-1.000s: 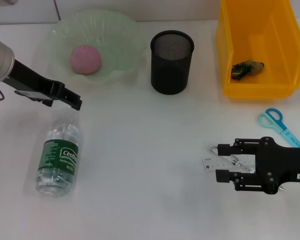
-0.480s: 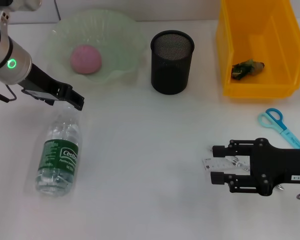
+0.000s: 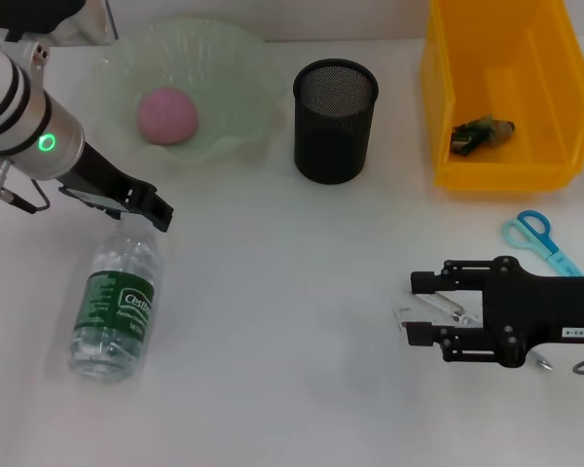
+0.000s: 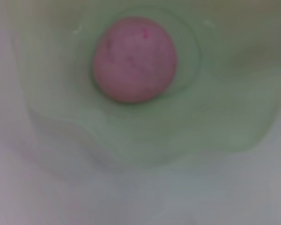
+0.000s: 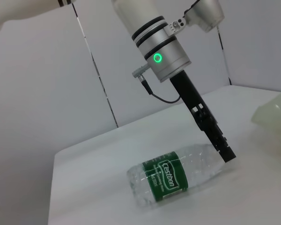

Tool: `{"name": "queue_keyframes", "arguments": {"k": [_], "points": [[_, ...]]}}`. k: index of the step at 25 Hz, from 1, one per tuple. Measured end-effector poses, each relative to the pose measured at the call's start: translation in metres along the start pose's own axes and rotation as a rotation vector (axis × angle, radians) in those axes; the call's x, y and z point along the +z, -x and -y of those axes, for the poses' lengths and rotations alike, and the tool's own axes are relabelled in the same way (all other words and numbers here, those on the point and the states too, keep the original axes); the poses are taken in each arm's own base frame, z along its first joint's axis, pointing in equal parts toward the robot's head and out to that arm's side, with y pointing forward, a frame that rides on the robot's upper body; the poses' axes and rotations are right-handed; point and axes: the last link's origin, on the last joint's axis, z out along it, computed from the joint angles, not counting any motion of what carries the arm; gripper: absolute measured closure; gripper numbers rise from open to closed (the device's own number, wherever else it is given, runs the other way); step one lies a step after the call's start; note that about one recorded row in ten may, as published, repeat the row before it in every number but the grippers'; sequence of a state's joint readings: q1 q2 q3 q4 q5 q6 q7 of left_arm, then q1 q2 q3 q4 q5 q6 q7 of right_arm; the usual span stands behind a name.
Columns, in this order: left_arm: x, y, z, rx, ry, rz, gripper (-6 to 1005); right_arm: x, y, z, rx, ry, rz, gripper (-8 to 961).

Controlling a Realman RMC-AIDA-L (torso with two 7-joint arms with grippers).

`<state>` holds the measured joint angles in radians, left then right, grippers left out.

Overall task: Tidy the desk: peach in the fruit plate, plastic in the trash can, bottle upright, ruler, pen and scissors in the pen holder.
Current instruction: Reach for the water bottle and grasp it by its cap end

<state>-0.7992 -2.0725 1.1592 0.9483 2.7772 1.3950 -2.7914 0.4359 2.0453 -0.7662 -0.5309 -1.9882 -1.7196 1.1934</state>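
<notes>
Bottle [image 3: 114, 305] is lying flat on the table [image 3: 273, 321], long axis running from its neck, just below the left claw [image 3: 154, 209], toward the robot. That claw is open. Right claw [image 3: 419, 306] is gaping over the ruler [image 3: 438, 309], gripping nothing. Scissors [image 3: 540, 241] are lying nearby, holder [image 3: 334, 122] well apart.

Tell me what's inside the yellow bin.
One crumpled piece of plastic lies on the bin's floor. The near wall hides the floor strip just behind it.

Clear plastic bottle [image 3: 115, 306], black metal mesh pen holder [image 3: 335, 121], glossy yellow plastic bin [image 3: 506, 89].
</notes>
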Motion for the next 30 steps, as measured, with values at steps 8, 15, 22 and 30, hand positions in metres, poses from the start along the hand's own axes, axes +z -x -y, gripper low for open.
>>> {"name": "queue_keyframes", "arguments": {"k": [8, 15, 22, 30], "points": [[0.001, -0.001, 0.001, 0.013, -0.005, -0.012, 480, 0.001, 0.002, 0.002, -0.004, -0.003, 0.001, 301], [-0.007, -0.002, 0.000, 0.066, -0.001, -0.028, 555, 0.001, 0.003, 0.003, -0.002, -0.009, 0.006, 301], [-0.031, -0.004, -0.015, 0.180, 0.146, -0.163, 615, -0.001, 0.002, 0.003, 0.006, -0.020, 0.018, 301], [-0.041, 0.001, -0.006, 0.206, 0.215, -0.244, 770, -0.003, 0.004, 0.003, 0.040, -0.035, 0.049, 301]]}}
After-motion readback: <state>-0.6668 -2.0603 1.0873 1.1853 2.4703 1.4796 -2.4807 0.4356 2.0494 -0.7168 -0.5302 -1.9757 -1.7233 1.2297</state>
